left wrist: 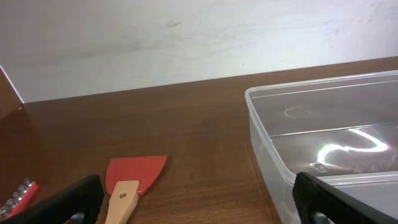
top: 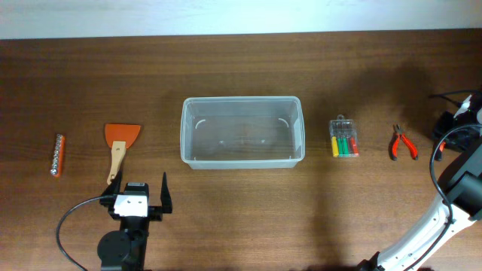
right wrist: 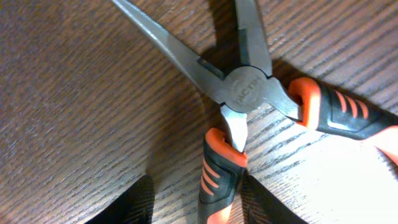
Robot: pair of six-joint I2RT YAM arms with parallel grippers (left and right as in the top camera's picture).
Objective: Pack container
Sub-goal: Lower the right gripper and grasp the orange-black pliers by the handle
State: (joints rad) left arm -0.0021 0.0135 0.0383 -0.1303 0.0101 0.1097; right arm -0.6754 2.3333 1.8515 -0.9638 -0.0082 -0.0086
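The clear plastic container (top: 242,161) stands empty at the table's middle; its near left corner shows in the left wrist view (left wrist: 268,134). Red-handled pliers (top: 402,144) lie to its right, jaws spread. In the right wrist view my right gripper (right wrist: 198,190) is open, its fingers on either side of one pliers handle (right wrist: 219,168) close above the table. My left gripper (top: 140,187) is open and empty near the front edge; it also shows in the left wrist view (left wrist: 196,208). An orange scraper with a wooden handle (top: 119,147) lies just ahead of it (left wrist: 134,177).
A small clear case of coloured screwdrivers (top: 344,138) lies between the container and the pliers. A red strip of metal bits (top: 57,154) lies at the far left (left wrist: 18,194). Black cables (top: 440,150) loop by the right arm at the table's right edge.
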